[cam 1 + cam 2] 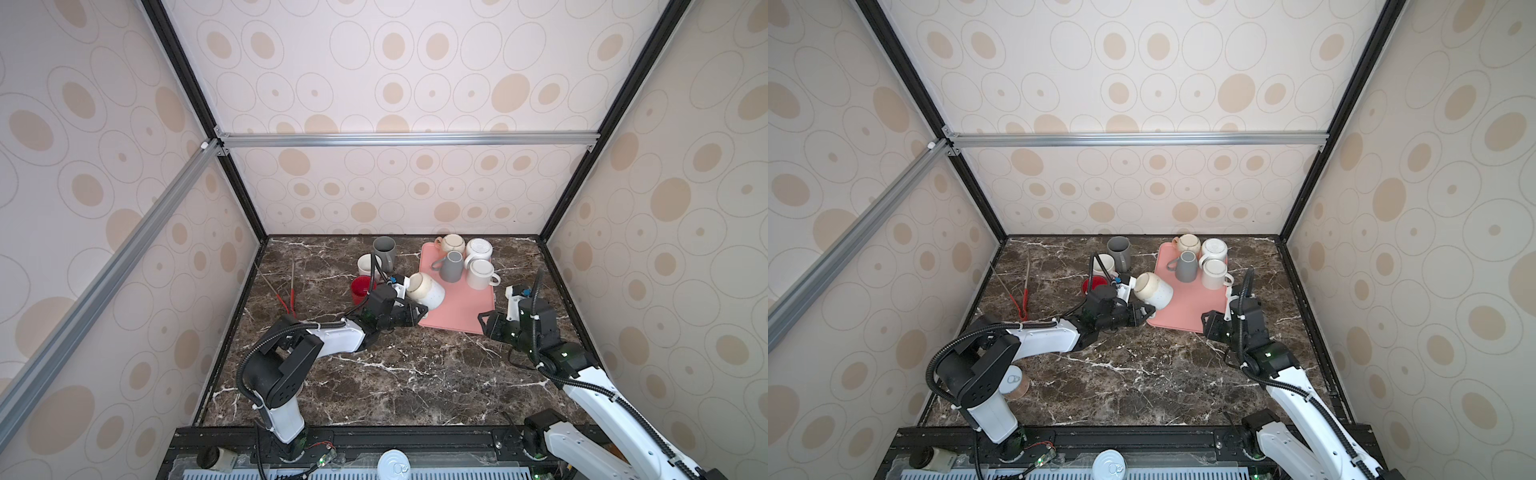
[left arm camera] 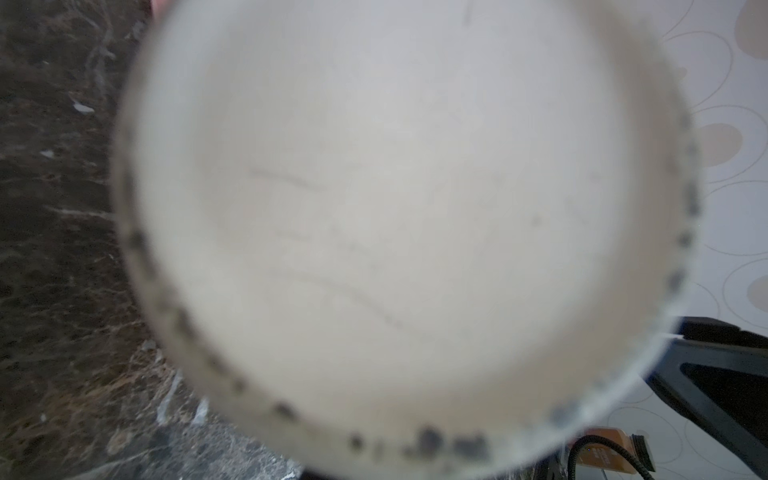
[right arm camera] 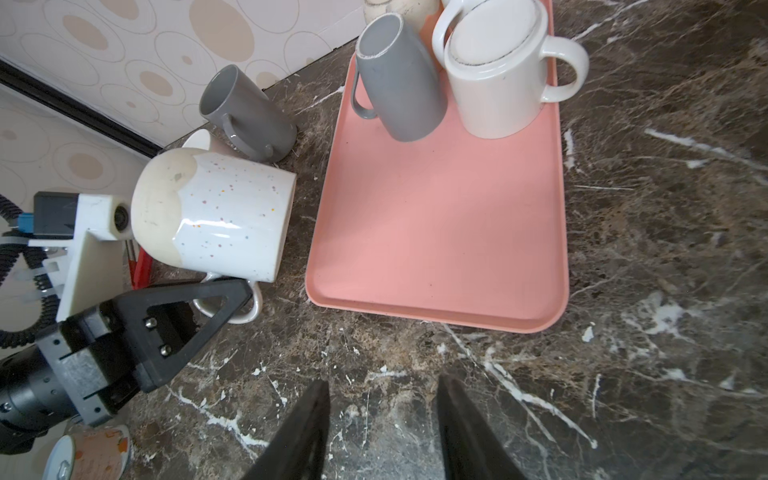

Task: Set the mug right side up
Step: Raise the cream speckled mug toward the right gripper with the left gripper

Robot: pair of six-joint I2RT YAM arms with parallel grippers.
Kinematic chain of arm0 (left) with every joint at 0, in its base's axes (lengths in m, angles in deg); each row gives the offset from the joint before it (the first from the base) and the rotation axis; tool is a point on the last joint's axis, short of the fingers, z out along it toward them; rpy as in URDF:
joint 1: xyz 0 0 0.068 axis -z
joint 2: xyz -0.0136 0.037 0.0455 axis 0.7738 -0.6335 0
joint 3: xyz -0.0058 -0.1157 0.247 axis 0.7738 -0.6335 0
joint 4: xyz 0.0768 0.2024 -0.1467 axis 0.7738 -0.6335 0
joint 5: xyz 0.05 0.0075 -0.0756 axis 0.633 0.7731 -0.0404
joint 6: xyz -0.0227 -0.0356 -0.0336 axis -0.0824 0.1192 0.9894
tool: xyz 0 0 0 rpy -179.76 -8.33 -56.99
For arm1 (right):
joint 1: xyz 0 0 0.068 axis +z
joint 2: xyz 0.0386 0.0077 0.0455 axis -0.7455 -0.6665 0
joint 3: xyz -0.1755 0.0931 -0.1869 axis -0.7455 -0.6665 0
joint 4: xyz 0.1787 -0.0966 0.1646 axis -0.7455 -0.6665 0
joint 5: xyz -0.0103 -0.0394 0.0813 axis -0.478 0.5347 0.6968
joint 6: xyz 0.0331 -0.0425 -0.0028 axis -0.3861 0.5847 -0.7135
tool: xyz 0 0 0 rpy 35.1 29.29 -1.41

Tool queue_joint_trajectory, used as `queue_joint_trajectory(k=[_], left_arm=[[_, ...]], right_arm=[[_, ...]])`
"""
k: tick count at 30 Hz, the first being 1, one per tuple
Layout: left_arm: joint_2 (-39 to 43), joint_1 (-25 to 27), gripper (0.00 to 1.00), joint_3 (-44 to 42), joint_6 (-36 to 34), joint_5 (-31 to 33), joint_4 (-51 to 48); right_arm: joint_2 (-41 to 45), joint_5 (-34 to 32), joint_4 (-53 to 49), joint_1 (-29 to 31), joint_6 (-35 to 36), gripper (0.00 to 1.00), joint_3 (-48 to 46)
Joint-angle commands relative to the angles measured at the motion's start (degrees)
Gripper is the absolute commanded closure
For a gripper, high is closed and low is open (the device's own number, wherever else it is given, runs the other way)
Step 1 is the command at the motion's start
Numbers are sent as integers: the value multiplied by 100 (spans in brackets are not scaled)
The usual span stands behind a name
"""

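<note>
Stock on my worktop (image 1: 399, 374), as held and as standing.

1. Left tool (image 3: 232, 295): clamped tight on the handle (image 3: 245, 309) of the speckled mug (image 1: 426, 291).
2. Speckled mug: carried on its side above the worktop, just beside the left edge of the tray (image 1: 461, 307). Beige base faces my left wrist camera and fills that view as a blurred pale disc (image 2: 395, 228). Mouth faces the tray, handle on the near side.
3. Right tool (image 3: 382, 384): jaws partway apart, holding nothing, over bare worktop just short of the tray's near edge.
4. Tray, pink: near half bare. On the far half, all upside down: one grey mug (image 1: 451, 266), two white mugs (image 1: 480, 274) (image 1: 478, 249), one round beige mug (image 1: 452, 243).
5. Off the tray, left of it, mouths up: a taller grey mug (image 1: 383, 249), a cream mug (image 1: 368, 266), a red cup (image 1: 362, 289) partly behind my left arm.
6. Red-handled sticks (image 1: 291, 286): lying far left.
7. Tin can (image 1: 1015, 380): near the left arm's base.
</note>
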Motion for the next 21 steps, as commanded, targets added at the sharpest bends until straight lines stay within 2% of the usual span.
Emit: queue_joint_trajectory(k=[1,5,8,10,13,17,21], left_arm=[[533,-114,100,303,37,-207,1168],[828,-309,100,298,183,-640,1578],[980,-482,100,223,430,-1044,2124],[1015,-562,100,253,505,-1258,2262],[989,-580,100,506,71,-1175,1287],[685,-447,100,981,-1017,-435,-595],[95,-118,100,1477,-1806,138,-1588]], right_arm=[[-57,530,456,-48,-235,54,-1],[-169,1414,1304,-44,-490,54,-23],[-336,2243,2504,-42,-793,56,-199],[-523,2536,3126,-27,-1066,56,-262],[-756,2426,3009,-17,-1134,56,-153],[-839,1766,2053,-17,-1105,57,-75],[-813,1345,1714,-16,-1310,57,-320]])
